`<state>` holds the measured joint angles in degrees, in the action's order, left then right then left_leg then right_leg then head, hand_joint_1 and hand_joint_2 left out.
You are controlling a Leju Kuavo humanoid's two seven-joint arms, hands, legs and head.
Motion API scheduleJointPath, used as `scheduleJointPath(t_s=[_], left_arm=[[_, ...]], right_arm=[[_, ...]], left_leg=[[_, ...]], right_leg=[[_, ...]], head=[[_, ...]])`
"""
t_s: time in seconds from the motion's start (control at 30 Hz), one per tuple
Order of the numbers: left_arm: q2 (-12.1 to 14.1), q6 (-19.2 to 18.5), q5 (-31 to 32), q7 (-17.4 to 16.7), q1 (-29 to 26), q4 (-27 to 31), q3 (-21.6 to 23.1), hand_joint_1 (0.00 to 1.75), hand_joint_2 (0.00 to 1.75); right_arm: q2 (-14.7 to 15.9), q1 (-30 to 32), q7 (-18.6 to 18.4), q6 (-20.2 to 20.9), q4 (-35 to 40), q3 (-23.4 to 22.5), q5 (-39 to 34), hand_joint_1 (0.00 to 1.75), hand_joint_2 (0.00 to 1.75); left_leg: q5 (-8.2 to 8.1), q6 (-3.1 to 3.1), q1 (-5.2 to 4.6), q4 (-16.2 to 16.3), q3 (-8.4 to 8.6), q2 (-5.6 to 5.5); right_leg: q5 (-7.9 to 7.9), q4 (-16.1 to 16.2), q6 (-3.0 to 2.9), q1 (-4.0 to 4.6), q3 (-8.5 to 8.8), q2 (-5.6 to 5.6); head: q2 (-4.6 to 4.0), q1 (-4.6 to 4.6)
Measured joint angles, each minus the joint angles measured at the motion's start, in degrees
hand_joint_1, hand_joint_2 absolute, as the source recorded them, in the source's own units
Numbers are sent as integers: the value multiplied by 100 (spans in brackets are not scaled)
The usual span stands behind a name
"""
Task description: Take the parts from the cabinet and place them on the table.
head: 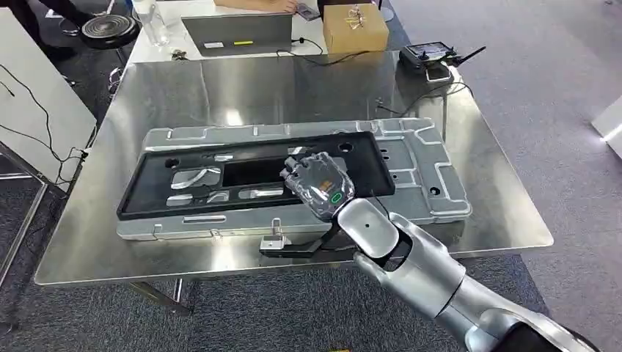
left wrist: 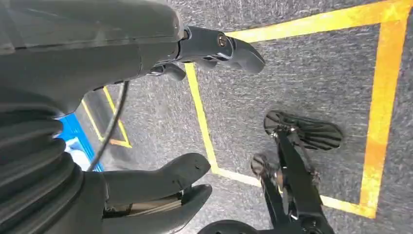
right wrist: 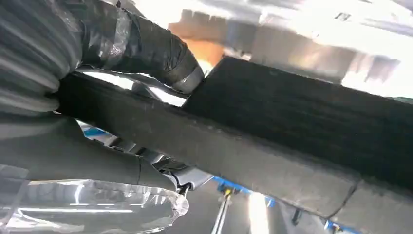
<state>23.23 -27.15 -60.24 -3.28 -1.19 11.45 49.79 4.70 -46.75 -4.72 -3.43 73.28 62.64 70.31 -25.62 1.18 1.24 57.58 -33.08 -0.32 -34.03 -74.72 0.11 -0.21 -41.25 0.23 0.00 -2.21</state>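
Observation:
A long black frame (head: 154, 187) lies flat on a silver pressed-metal panel (head: 433, 172), both on the steel table (head: 257, 88). My right hand (head: 319, 183) sits over the frame's near right part. In the right wrist view its thumb and fingers (right wrist: 146, 48) wrap around the frame's black bar (right wrist: 292, 122), so it grips the frame. My left hand (left wrist: 97, 63) hangs over the carpet, fingers spread and holding nothing.
The camera mount on my right wrist is over the table's front edge. At the far end are a cardboard box (head: 355, 28), a grey laptop (head: 236, 33) and a black controller (head: 429, 57). Yellow tape lines (left wrist: 380, 97) mark the floor.

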Motion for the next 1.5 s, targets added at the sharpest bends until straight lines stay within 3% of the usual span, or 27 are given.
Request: scheduleJointPath(t_s=[0.03, 0.07, 0.13, 0.17, 0.2, 0.3, 0.37, 0.4, 0.47, 0.5, 0.53, 0.57, 0.6, 0.67, 0.7, 0.8, 0.83, 0.9, 1.0, 1.03, 1.07, 1.17, 1.23, 1.27, 1.3, 1.33, 1.5], left_arm=[[11, -42, -31, -2, -24, -9, 0, 0, 175], [26, -74, -57, -15, -47, -13, 0, 0, 175], [89, -175, -85, -57, -59, -46, -2, 0, 175], [118, -207, -85, -61, -67, -54, -2, 0, 175], [133, -210, -87, -66, -45, -66, -2, 0, 175], [173, -81, -131, -142, -37, -90, -4, 0, 175], [186, -46, -142, -168, -42, -94, -7, 0, 175], [197, -39, -146, -175, -28, -98, -7, 0, 175], [208, -24, -146, -177, -22, -114, -7, 0, 175], [205, -26, -144, -177, -29, -120, -7, 0, 175], [205, -43, -129, -168, -36, -122, -7, 0, 175], [205, -81, -109, -132, -52, -122, -7, 0, 175], [210, -109, -101, -111, -56, -122, -7, 0, 175], [221, -135, -101, -87, -66, -122, -7, 0, 175], [223, -138, -101, -85, -66, -133, -7, 0, 175], [227, -146, -35, -52, -66, -135, -2, 0, 175], [210, -116, -24, -26, -52, -133, 6, 0, 175], [192, -100, 13, -11, -55, -133, 33, 0, 175], [146, -85, 15, -9, -43, -133, 72, 0, 175], [138, -74, 15, 0, -47, -133, 81, 0, 175], [127, -65, 15, 4, -47, -133, 87, 0, 175], [90, -61, -13, 15, -44, -133, 96, 0, 175], [70, -66, -26, 20, -39, -133, 107, 0, 175], [68, -68, -28, 35, -27, -133, 107, 0, 175], [59, -90, -35, 53, -35, -133, 109, 0, 175], [63, -107, -50, 92, -38, -133, 109, 0, 175], [72, -120, -98, 129, -27, -133, 109, 0, 175]], right_arm=[[-64, 4, 9, -7, -74, 37, 0, 175, 175], [-151, 3, 7, 0, -157, 68, 0, 175, 175], [-352, -3, 4, 31, -238, 111, 0, 175, 175], [-456, -2, -6, 57, -260, 148, -6, 175, 175], [-531, -14, -26, 79, -264, 184, -13, 175, 175], [-678, -5, -59, 105, -288, 249, -70, 175, 175], [-725, -7, -59, 77, -329, 249, -76, 175, 175], [-756, -27, -57, 52, -350, 251, -76, 175, 175], [-800, -45, -46, 22, -389, 256, -79, 175, 175], [-811, -31, -29, 22, -406, 269, -92, 175, 175], [-813, -8, -7, 22, -430, 286, -92, 175, 175], [-813, 11, -7, 26, -441, 301, -92, 175, 175], [-815, 18, -13, 46, -441, 317, -92, 175, 175], [-830, 24, -61, 129, -404, 343, -83, 175, 175], [-833, 36, -81, 157, -380, 356, -74, 175, 175], [-822, 75, -114, 201, -304, 380, -74, 175, 175], [-798, 81, -135, 199, -260, 380, -72, 175, 175], [-710, 77, -149, 184, -188, 380, -70, 175, 175], [-623, 120, -166, 175, -164, 382, -70, 175, 175], [-593, 144, -166, 175, -155, 382, -70, 175, 175], [-568, 164, -166, 175, -148, 382, -70, 175, 175], [-513, 167, -166, 175, -129, 382, -68, 175, 175], [-492, 152, -160, 168, -129, 385, -68, 175, 175], [-489, 159, -153, 162, -124, 385, -68, 175, 175], [-476, 171, -151, 162, -129, 382, -68, 175, 175], [-468, 176, -149, 157, -133, 385, -68, 175, 175], [-461, 219, -114, 134, -172, 385, -72, 175, 175]], left_leg=[[-46, -8, 2, 2, 59, -9], [-102, -27, 9, 5, 131, -11], [-221, -83, 19, 8, 282, -9], [-269, -115, 29, 0, 288, -6], [-292, -152, 18, 9, 325, -15], [-306, -281, 27, 1, 429, -15], [-373, -309, 58, 220, 401, 3], [-466, -312, 59, 539, 222, 3], [-815, -351, 55, 1394, -350, 2], [-944, -372, 57, 1682, -587, 2], [-925, -378, 57, 1726, -705, 3], [-767, -373, 57, 1539, -704, 3], [-467, -350, 55, 1147, -610, 3], [313, -303, 55, 202, -361, 9], [147, -295, 6, 154, -378, 14], [153, -165, -14, 104, -313, 21], [155, -130, 40, 82, -234, 1], [113, -65, 45, 28, -124, 6], [19, -27, 39, 32, -65, 7], [-16, -31, 39, 36, -33, 6], [-58, -34, 40, 39, 17, 4], [-218, -87, 33, 42, 236, 1], [-252, -150, 28, 35, 241, -13], [-284, -197, 26, 4, 244, -1], [-306, -194, 22, 84, 243, 6], [-282, -113, 24, 69, 297, 12], [-320, -150, 23, -58, 393, 13]], right_leg=[[66, 57, 15, -23, -67, -1], [275, 310, 7, -34, -31, -2], [948, 1169, -16, -40, 228, -4], [1162, 1473, -59, -32, 295, -2], [947, 1523, -74, 21, 290, -11], [962, 1528, -220, 41, 388, 1], [936, 1632, -292, 15, 596, -6], [914, 1652, -324, 19, 654, -17], [845, 1654, -359, 36, 715, -13], [803, 1651, -371, 48, 755, -8], [755, 1648, -369, 58, 811, 3], [704, 1641, -364, 62, 873, 10], [644, 1627, -353, 64, 943, 13], [510, 1609, -313, 70, 1054, 12], [477, 1573, -281, 90, 1094, 13], [443, 1561, -175, 102, 1108, 29], [420, 1542, -141, 130, 1132, 30], [304, 1104, -82, 99, 938, 15], [-167, -37, -4, 47, 114, 14], [-144, -134, 2, 36, -34, 14], [27, -6, 6, 31, -59, 11], [1074, 1326, -84, 48, 359, 10], [882, 1547, -155, 114, 395, 5], [994, 1516, -190, 123, 397, 11], [1011, 1558, -200, 87, 451, 12], [987, 1569, -124, 94, 469, 34], [916, 1560, -204, 96, 494, 36]], head=[[0, 0], [0, 0], [0, 0], [0, 0], [0, -2], [0, -9], [0, -3], [0, -9], [0, -11], [0, -9], [0, -9], [0, -9], [0, -9], [0, -7], [0, -7], [0, -7], [0, -9], [0, -2], [0, -2], [0, -2], [0, -2], [0, -2], [0, 20], [0, 0], [0, 7], [0, 7], [0, 4]])
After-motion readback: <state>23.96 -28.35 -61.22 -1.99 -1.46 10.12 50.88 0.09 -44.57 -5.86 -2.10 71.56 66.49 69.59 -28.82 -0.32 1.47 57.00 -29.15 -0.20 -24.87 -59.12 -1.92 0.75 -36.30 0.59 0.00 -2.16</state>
